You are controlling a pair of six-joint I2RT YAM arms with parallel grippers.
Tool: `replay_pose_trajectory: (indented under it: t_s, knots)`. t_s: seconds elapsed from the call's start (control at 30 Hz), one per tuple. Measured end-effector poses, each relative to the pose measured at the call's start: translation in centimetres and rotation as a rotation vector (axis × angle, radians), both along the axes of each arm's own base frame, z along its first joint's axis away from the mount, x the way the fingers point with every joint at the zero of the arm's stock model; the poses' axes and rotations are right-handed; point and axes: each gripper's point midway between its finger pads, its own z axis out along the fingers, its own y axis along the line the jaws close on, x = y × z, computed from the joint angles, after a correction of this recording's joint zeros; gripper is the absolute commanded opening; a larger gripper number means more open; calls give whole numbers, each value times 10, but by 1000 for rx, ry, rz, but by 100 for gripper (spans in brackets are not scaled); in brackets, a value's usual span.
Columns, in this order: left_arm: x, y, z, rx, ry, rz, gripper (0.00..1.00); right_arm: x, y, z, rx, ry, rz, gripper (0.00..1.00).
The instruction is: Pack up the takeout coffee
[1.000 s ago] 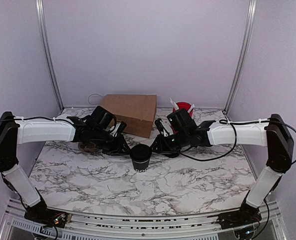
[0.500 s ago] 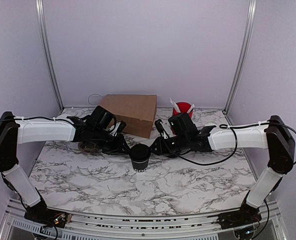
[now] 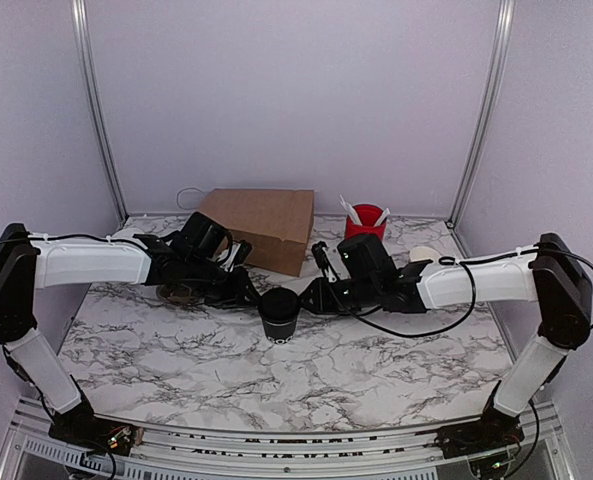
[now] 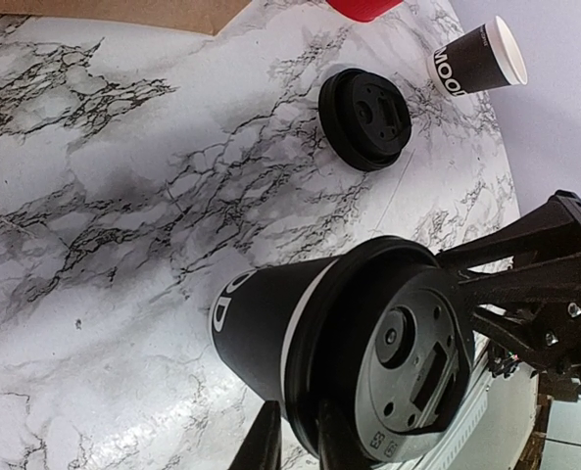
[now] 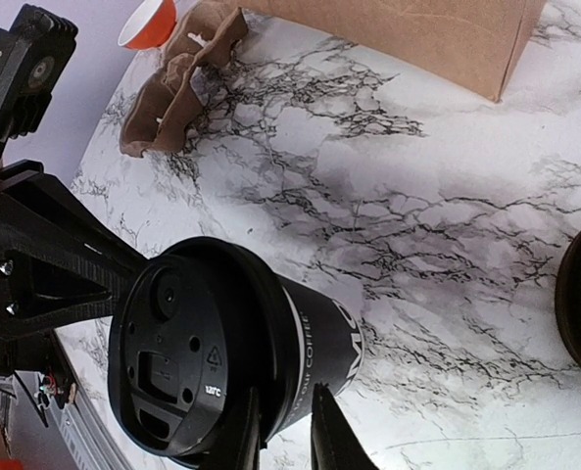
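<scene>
A black paper cup (image 3: 280, 314) with a black lid on it stands mid-table between both grippers; its white lettering shows in the left wrist view (image 4: 261, 323) and the right wrist view (image 5: 324, 343). My left gripper (image 3: 254, 297) is closed to a narrow gap on the lid's rim (image 4: 300, 446). My right gripper (image 3: 308, 296) pinches the opposite rim (image 5: 285, 436), one finger on the lid and one on the cup wall. A second black cup (image 4: 476, 59), open with a white inside, stands at the right (image 3: 421, 255).
A brown paper bag (image 3: 261, 228) lies behind the cup. A red cup with white sticks (image 3: 366, 218) stands back right. A loose flat black lid (image 4: 365, 117) lies by the right arm. A brown cup carrier (image 5: 177, 78) sits under the left arm.
My right gripper has moved only slightly lower, still at the lidded cup, uncovering a little more of the red cup behind it. The cup has shifted slightly left. The left arm has hardly moved.
</scene>
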Motion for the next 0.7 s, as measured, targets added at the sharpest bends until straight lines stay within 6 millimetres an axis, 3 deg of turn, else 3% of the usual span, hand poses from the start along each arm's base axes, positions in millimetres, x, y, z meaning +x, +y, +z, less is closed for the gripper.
replay_pose_trajectory:
  t_s: [0.13,0.7]
  knots:
    - [1,0,1,3,-7,2,13,2,2,9,-16,-3,-10,20]
    - [20,-2,5,88,-53,-14,14,2,-1,15,-112,21,-52,22]
